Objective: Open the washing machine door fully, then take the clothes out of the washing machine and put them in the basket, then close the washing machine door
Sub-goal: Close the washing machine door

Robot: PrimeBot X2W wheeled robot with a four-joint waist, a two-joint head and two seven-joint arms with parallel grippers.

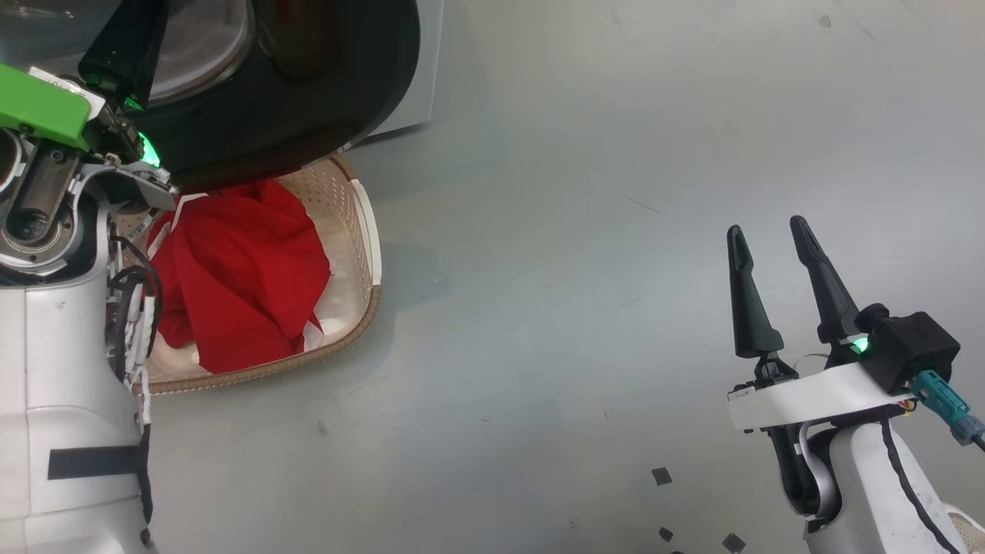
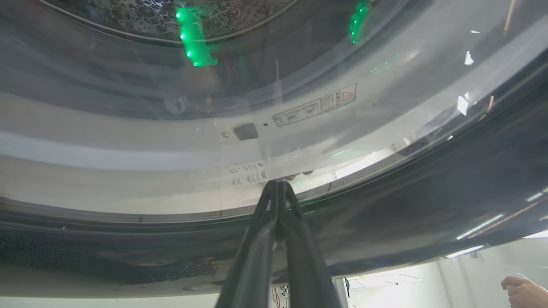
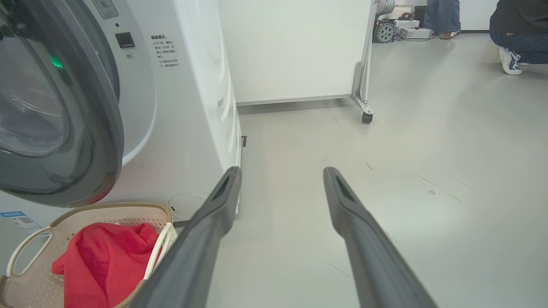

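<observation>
Clothes (image 1: 238, 277), one red heap in one basket (image 1: 348, 219), left pincer (image 2: 277, 185) pressed together, right pincer (image 1: 766, 228) spread

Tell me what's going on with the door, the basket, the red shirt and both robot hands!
washing machine door: ajar, not latched.
basket: on the floor, partly under the door, holding the clothes.
clothes: crumpled heap in the basket.
left gripper: shut, tips against the door.
right gripper: open, empty, above the floor.
</observation>
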